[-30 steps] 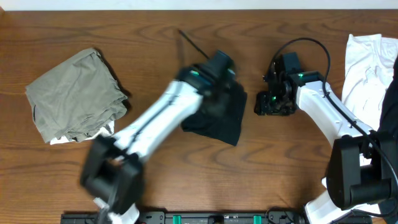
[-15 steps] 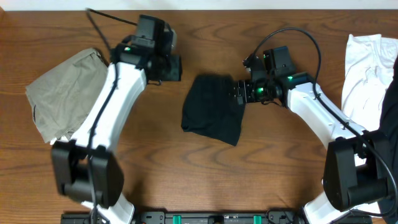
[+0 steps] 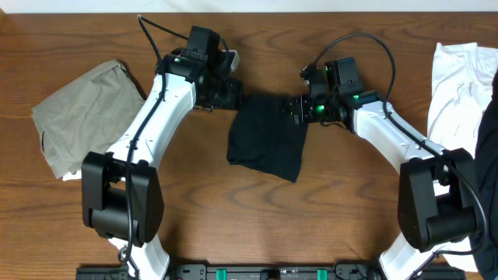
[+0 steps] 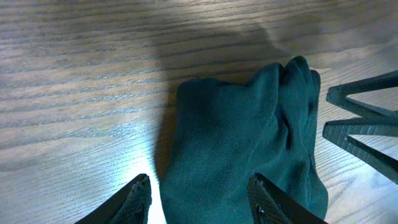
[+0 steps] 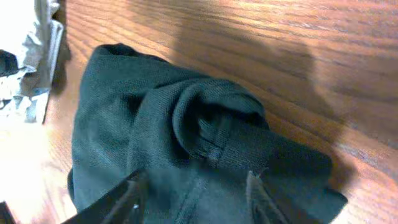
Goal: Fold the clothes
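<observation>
A folded black shirt [image 3: 266,141] lies at the table's middle. It also shows in the left wrist view [image 4: 242,143] and the right wrist view [image 5: 186,137]. My left gripper [image 3: 233,99] is open at the shirt's upper left corner, its fingers [image 4: 202,199] wide apart over the fabric. My right gripper [image 3: 294,109] is open at the shirt's upper right corner, its fingers [image 5: 196,199] straddling the cloth above a rolled hem. An olive-grey folded garment [image 3: 92,118] lies at the far left. A white garment [image 3: 461,87] lies at the far right.
A white scrap [image 3: 78,175] sticks out under the olive-grey garment. A black piece [image 3: 490,155] shows at the right edge. The right gripper's fingers [image 4: 367,124] show at the right of the left wrist view.
My left arm swung off the shirt toward the olive garment, then came back to the shirt's upper left corner. My right gripper moved left to the shirt's upper right corner.
</observation>
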Available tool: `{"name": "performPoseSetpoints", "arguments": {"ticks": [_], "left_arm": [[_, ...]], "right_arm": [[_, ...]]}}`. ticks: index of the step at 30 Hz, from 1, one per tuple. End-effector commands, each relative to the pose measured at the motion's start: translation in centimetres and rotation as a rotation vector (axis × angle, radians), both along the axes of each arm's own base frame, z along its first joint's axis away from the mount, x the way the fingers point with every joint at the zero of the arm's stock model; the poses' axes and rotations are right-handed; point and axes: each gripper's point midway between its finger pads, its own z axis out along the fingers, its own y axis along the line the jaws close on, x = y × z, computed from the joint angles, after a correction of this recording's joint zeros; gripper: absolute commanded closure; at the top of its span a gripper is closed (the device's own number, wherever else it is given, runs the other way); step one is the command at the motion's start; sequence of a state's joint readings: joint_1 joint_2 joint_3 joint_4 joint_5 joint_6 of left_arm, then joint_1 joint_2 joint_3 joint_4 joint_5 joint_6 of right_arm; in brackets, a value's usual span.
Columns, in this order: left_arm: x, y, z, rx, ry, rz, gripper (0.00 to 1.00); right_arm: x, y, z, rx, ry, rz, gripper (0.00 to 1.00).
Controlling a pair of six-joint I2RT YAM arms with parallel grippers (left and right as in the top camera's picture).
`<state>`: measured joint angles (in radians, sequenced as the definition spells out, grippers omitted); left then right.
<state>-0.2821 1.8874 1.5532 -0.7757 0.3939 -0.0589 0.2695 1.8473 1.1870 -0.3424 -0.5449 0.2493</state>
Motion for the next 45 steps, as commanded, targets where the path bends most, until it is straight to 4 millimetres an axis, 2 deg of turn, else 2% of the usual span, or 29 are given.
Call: {"name": "performPoseSetpoints", "arguments": {"ticks": [1,6,9,12,17,22,24,27,30,37,45], "left_arm": [[-0.3,-1.0,-1.2,-0.003,0.016,-0.046,0.47],[-0.3,-1.7,-1.3,-0.025,0.012,-0.066,0.48],[-0.5,-2.9,-0.9,-0.082,0.009,-0.108,0.48],[-0.3,-3.5,-1.6,-0.081,0.008,-0.122,0.48],[-0.4,-4.3,-3.7,-0.073,0.038,-0.137,0.48],[-1.4,-5.4,-7.3,-0.042,0.113,-0.176,0.48],[-1.3,-4.2,-9.5,0.04,0.133,-0.157,0.48],[-1.2,-0.9,-12.4,0.208,0.166,-0.102,0.49],[-1.3,1.5,-13.8,0.266,0.213,-0.049,0.55],[-2.5,4.7,-14.4,0.276,0.33,0.07,0.56],[-5.6,5.5,-15.1,0.307,0.445,0.094,0.56]], "right_arm": [[-0.5,1.7,0.6,0.054,0.001,0.035,0.54],[-0.7,3.9,2.3,0.145,-0.047,0.112,0.52],[-0.6,4.0,2.0,0.127,-0.051,0.106,0.51],[-0.4,3.7,1.2,0.101,-0.04,0.085,0.49],[-0.5,3.6,-1.2,0.084,0.016,0.075,0.48],[-1.6,3.0,-6.1,0.033,0.14,0.06,0.5],[-2.2,2.2,-7.9,-0.011,0.191,0.041,0.52],[-3.1,-0.1,-10.4,-0.14,0.258,-0.014,0.52],[-3.5,-2.2,-11.6,-0.251,0.282,-0.061,0.51],[-2.9,-3.9,-11.8,-0.277,0.27,-0.074,0.47],[-2.6,-4.8,-11.9,-0.305,0.246,-0.06,0.44]]}}
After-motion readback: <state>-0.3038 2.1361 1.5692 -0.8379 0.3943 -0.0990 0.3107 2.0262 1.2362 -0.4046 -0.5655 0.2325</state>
